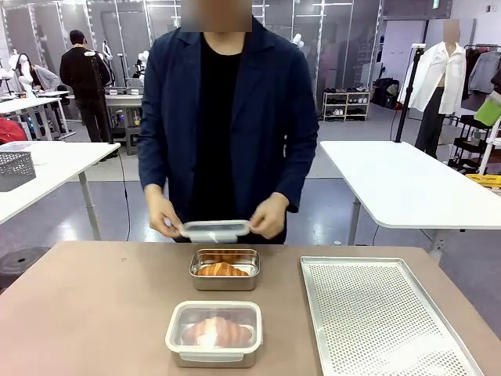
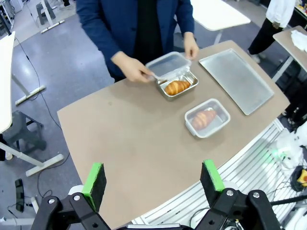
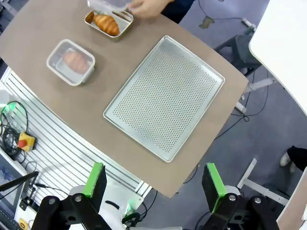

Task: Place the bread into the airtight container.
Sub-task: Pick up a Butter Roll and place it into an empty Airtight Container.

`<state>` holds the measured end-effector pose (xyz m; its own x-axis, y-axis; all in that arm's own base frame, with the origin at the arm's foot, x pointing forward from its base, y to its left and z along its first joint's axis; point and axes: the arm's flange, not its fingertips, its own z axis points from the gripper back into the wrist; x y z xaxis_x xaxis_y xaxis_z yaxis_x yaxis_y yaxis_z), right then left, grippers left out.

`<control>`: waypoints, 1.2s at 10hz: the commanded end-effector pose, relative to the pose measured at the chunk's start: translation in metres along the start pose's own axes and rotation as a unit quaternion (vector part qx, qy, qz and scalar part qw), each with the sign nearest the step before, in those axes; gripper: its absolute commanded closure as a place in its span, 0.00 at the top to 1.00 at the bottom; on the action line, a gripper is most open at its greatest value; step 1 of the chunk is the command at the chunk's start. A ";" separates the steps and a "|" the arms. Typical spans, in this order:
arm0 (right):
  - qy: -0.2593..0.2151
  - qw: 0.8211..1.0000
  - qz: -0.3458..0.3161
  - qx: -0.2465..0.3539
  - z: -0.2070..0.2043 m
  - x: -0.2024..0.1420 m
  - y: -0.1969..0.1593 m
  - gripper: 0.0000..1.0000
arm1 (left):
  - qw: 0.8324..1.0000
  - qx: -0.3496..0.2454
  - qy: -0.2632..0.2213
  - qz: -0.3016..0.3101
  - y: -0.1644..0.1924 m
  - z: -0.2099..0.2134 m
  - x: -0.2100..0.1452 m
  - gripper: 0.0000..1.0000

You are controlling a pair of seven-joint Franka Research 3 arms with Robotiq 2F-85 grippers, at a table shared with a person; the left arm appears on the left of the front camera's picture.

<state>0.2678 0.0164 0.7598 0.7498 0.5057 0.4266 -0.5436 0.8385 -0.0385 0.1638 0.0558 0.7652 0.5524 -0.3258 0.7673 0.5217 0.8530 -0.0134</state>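
Note:
A croissant, the bread (image 1: pixel 221 269) (image 2: pixel 176 86) (image 3: pixel 106 23), lies in an open metal airtight container (image 1: pixel 225 283) (image 2: pixel 191 86) (image 3: pixel 125 33) at the table's far middle. The person's two hands (image 1: pixel 270 217) hold a clear lid (image 1: pixel 215 230) (image 2: pixel 168 63) just above and behind it. Nearer me stands a second container (image 1: pixel 214 333) (image 2: pixel 207 117) (image 3: pixel 71 62) with its clear lid on and another croissant inside. My left gripper (image 2: pixel 154 178) hangs open high above the table's near left. My right gripper (image 3: pixel 154 179) is open too, high over the table's right edge.
A perforated metal tray (image 1: pixel 381 317) (image 2: pixel 238 78) (image 3: pixel 164 97) lies on the right half of the brown table (image 1: pixel 86 305). White tables stand behind the person on both sides. A ribbed white base (image 3: pixel 62 158) runs along the table's near edge.

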 end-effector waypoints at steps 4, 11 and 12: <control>0.001 1.000 -0.002 -0.003 0.000 -0.002 -0.001 1.00 | 1.000 -0.003 -0.001 -0.004 -0.001 0.001 0.001 1.00; 0.001 1.000 -0.002 -0.003 0.000 -0.002 -0.001 1.00 | 1.000 -0.003 -0.001 -0.004 -0.001 0.001 0.001 1.00; 0.001 1.000 -0.002 -0.003 0.000 -0.002 -0.001 1.00 | 1.000 -0.003 -0.001 -0.004 -0.001 0.001 0.001 1.00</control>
<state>0.2678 0.0166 0.7598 0.7490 0.5075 0.4260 -0.5450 0.8375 -0.0396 0.1638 0.0558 0.7652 0.5524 -0.3258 0.7673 0.5217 0.8530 -0.0134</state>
